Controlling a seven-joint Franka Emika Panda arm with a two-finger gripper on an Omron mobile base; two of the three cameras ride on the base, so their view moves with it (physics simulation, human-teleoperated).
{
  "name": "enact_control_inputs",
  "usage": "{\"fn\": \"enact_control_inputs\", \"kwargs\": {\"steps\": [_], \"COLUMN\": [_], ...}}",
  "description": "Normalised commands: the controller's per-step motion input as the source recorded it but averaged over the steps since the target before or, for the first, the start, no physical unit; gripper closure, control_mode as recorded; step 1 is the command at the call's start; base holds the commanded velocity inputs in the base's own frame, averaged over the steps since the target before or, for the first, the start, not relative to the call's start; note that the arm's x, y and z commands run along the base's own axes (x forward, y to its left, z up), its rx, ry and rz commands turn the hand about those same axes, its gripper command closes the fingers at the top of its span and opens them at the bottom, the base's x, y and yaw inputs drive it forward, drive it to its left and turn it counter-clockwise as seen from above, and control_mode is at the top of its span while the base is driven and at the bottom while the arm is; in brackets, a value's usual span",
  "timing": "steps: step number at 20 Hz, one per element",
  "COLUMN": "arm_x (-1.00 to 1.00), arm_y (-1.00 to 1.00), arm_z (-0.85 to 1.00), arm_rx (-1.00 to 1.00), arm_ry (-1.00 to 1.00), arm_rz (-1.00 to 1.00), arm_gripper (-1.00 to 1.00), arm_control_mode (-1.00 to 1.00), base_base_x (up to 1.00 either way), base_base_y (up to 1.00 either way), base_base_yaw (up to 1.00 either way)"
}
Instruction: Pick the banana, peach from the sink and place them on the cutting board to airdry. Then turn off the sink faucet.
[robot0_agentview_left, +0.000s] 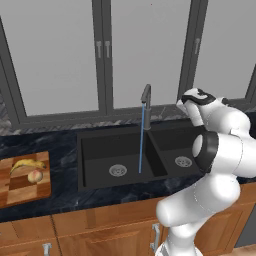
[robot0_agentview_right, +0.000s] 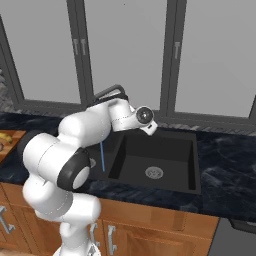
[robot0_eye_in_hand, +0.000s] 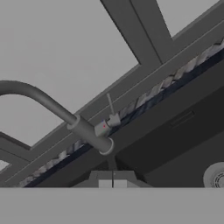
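Resting on the cutting board, the banana and the peach sit together at the board's far edge, the peach touching or just beside the banana at its 5 o'clock; that placement fits the air-dry step, so I judge the fruit part done. The board lies on the dark desk at 9 o'clock of the sink, well apart from the basins. The sink faucet stands at the sink's 12 o'clock, behind the divider, and its thin blue stream falls into the left basin, so the water is on. The end effector has its fingertips pressed together and holds nothing; in the hand view it points up at the faucet's base and thin lever, which sits at 12 o'clock of the tips. I judge the closed tips are set that way to push the lever, not to grasp it. Whether they touch anything yet I cannot tell.

Count: 1 banana, 1 peach, 1 board, 1 faucet, 2 basins, 2 silver drains.
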Motion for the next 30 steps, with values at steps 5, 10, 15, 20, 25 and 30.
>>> {"fn": "enact_control_inputs", "kwargs": {"steps": [5, 10, 15, 20, 25, 30], "arm_x": [0.12, 0.16, 0.12, 0.11, 0.2, 0.25], "arm_y": [0.01, 0.05, 0.15, 0.13, 0.02, 0.0], "arm_z": [-0.03, -0.12, -0.22, -0.11, -0.01, 0.0], "arm_rx": [0.04, 0.03, 0.0, 0.0, 0.03, 0.06], "arm_ry": [-0.01, -0.02, -0.05, -0.05, 0.0, 0.02], "arm_rz": [0.04, 0.04, 0.03, 0.0, 0.0, 0.01], "arm_gripper": [1.0, 1.0, 1.0, 1.0, 1.0, 1.0], "arm_control_mode": [-1.0, -1.0, -1.0, -1.0, -1.0, -1.0], "base_base_x": [0.0, 0.0, 0.0, 0.0, 0.0, 0.0], "base_base_y": [0.0, 0.0, 0.0, 0.0, 0.0, 0.0], "base_base_yaw": [0.0, 0.0, 0.0, 0.0, 0.0, 0.0]}}
